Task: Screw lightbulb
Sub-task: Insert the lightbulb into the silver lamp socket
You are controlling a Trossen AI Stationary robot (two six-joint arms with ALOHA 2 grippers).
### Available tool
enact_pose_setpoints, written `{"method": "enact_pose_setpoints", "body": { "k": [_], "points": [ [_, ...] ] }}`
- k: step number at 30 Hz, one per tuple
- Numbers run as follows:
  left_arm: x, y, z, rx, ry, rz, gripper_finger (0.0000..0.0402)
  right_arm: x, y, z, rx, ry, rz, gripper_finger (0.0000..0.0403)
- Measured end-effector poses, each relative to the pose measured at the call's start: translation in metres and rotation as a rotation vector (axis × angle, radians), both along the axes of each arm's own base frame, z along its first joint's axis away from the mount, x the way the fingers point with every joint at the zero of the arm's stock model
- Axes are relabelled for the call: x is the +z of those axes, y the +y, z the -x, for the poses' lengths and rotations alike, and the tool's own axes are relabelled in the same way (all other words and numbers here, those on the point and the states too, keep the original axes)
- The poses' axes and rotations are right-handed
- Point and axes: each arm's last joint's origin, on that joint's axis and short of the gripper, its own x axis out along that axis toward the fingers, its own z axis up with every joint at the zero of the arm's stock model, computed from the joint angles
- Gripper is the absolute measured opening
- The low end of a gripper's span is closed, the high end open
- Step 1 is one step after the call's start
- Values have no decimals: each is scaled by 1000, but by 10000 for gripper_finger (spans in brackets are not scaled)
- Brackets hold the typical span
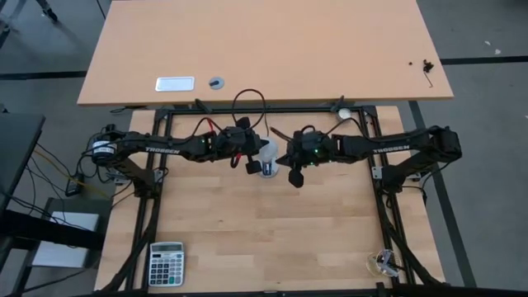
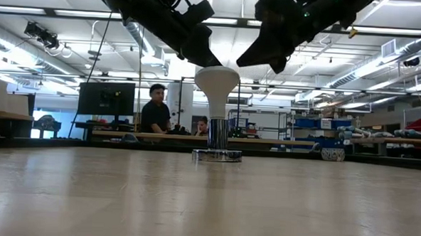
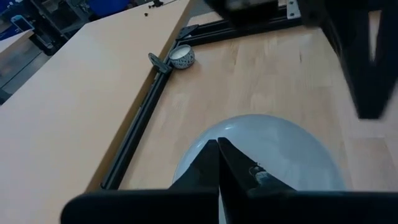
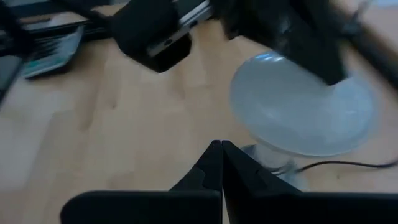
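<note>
- A pale wooden table (image 1: 272, 239) with a black frame (image 1: 151, 206) along its edges holds the work; a second, larger tabletop (image 1: 272, 49) lies beyond it, and the low view looks into a workshop hall where two people (image 2: 156, 110) sit behind a far bench.
- At the near left corner lies a calculator (image 1: 167, 264).
- The left gripper (image 1: 252, 164) hangs just above the lightbulb's dome on its left side, its fingers (image 3: 208, 168) pressed together and holding nothing.
- The lightbulb (image 2: 217, 81) stands upright at mid-table, dome up, its neck in a silver socket base (image 2: 217, 155).
- The right gripper (image 1: 295, 177) hovers just right of the bulb, apart from it, also pinched closed and empty.
- A small whitish round dish (image 3: 181, 56) rests at the far right corner of the frame.
- A small clear object (image 1: 381, 262) sits near the right front corner.
</note>
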Motion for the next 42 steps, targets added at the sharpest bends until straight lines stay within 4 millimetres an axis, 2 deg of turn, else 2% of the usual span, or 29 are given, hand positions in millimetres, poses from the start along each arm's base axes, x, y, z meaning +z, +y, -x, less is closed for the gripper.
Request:
{"method": "enact_pose_setpoints", "body": {
  "k": [4, 12, 26, 42],
  "points": [
    [0, 0, 0, -1, 0, 1, 0, 4, -13, 4, -163, -9, 61, 10],
    [0, 0, 0, -12, -7, 5, 0, 0, -35, 8, -235, 25, 53, 10],
    [1, -1, -2, -48, -27, 19, 0, -1, -33, 8, -164, 27, 11, 10],
    [1, -1, -2, -47, -29, 19, 0, -1, -35, 9, -172, 29, 10, 10]
  ]
}}
